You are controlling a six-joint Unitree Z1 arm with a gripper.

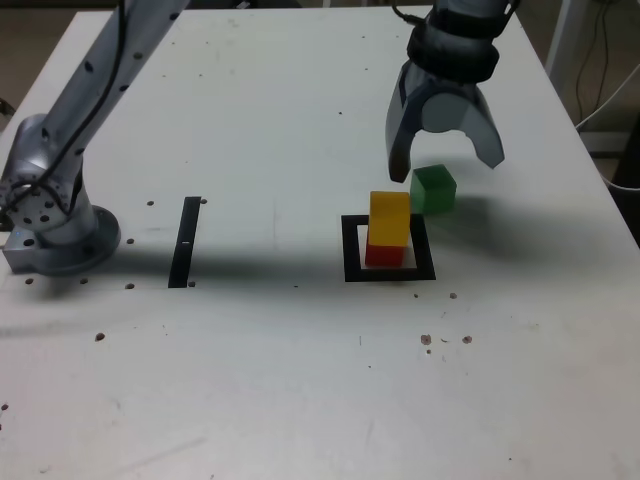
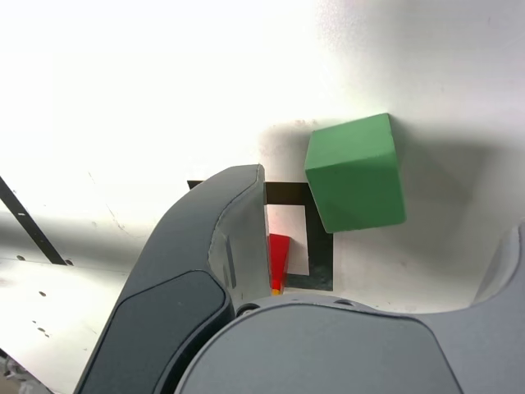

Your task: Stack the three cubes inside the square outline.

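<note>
White counter with small dark specks all over, and a narrow black strip lying flat on it.

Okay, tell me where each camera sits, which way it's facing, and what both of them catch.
Exterior view: off the arm, high in front of the table, looking down; shows the arm's base, and the gripper open above the green cube.
Wrist view: on the wrist, looking down between the fingers at the green cube.
Shared: green cube, red cube, square outline.
</note>
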